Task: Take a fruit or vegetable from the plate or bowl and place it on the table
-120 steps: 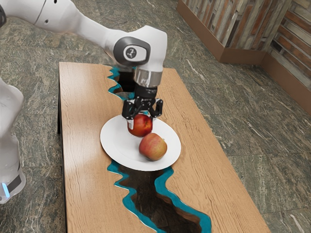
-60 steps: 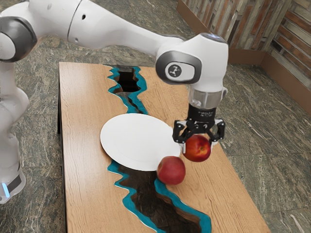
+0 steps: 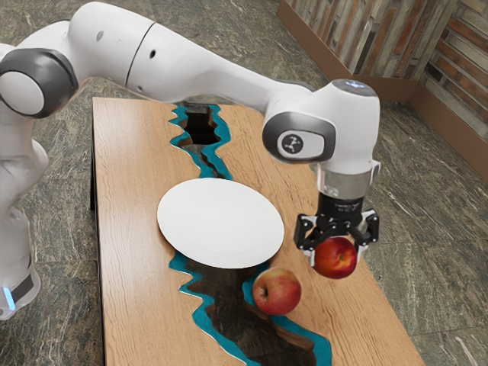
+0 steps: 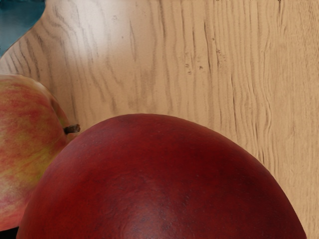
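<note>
My gripper [image 3: 335, 255] is over the table [image 3: 366, 328], past the plate on the exterior view's right, shut on a dark red fruit [image 3: 335, 258] with a finger on either side. That red fruit [image 4: 159, 184] looms large and smooth in the wrist view. A red-yellow apple [image 3: 277, 292] rests off the plate, on the table's dark, teal-edged strip beside the held fruit; in the wrist view the apple [image 4: 25, 144] shows its stem. The white plate [image 3: 220, 223] is bare. Whether the held fruit touches the wood, I cannot tell.
A dark inlay with teal edges [image 3: 200, 305] runs along the middle of the table. Bare wood [image 4: 224, 74] lies around the held fruit. A brick-patterned wall [image 3: 457, 69] stands beyond the floor at the upper right of the exterior view.
My gripper carried the red fruit off the plate toward the exterior view's right, then slightly lower. The apple left the plate and rolled onto the table, its stem side now turned into sight.
</note>
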Controlling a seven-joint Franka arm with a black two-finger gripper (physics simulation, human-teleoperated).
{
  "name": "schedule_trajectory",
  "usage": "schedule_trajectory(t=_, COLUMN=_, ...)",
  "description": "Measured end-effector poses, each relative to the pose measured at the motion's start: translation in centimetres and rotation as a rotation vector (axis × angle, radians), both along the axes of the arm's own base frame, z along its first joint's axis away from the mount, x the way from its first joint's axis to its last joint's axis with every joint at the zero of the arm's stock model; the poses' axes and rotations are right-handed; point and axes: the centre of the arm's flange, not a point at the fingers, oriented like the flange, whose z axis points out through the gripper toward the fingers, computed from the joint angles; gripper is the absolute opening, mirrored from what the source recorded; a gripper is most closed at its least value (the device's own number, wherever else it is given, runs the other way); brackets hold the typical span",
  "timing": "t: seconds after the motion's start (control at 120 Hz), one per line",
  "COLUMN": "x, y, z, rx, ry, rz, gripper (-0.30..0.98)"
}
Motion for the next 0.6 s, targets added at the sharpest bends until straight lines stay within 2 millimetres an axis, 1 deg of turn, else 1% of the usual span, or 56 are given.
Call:
schedule_trajectory(t=0.175, x=0.4, y=0.9, z=-0.1, rx=-0.029, ry=0.012, rz=0.036, gripper=0.66)
schedule_trajectory(t=0.325, x=0.5, y=1.1, z=-0.3, rx=-0.037, ry=0.017, rz=0.047, gripper=0.68)
schedule_trajectory(t=0.35, x=0.7, y=1.8, z=-0.7, rx=-0.03, ry=0.024, rz=0.06, gripper=0.68)
schedule_trajectory(t=0.375, x=1.2, y=3.4, z=-1.6, rx=-0.022, ry=0.038, rz=0.089, gripper=0.68)
schedule_trajectory(t=0.4, x=1.5, y=5.0, z=-1.5, rx=-0.025, ry=0.04, rz=0.117, gripper=0.68)
schedule_trajectory(t=0.442, x=1.5, y=6.7, z=0.1, rx=-0.045, ry=0.022, rz=0.152, gripper=0.68)
schedule_trajectory(t=0.467, x=1.2, y=7.3, z=1.5, rx=-0.058, ry=0.014, rz=0.168, gripper=0.68)
schedule_trajectory(t=0.542, x=0.2, y=8.2, z=6.4, rx=-0.088, ry=0.005, rz=0.223, gripper=0.68)
schedule_trajectory(t=0.575, x=0.0, y=9.2, z=8.4, rx=-0.094, ry=0.008, rz=0.261, gripper=0.68)
schedule_trajectory(t=0.6, x=0.2, y=10.2, z=9.3, rx=-0.101, ry=0.016, rz=0.298, gripper=0.69)
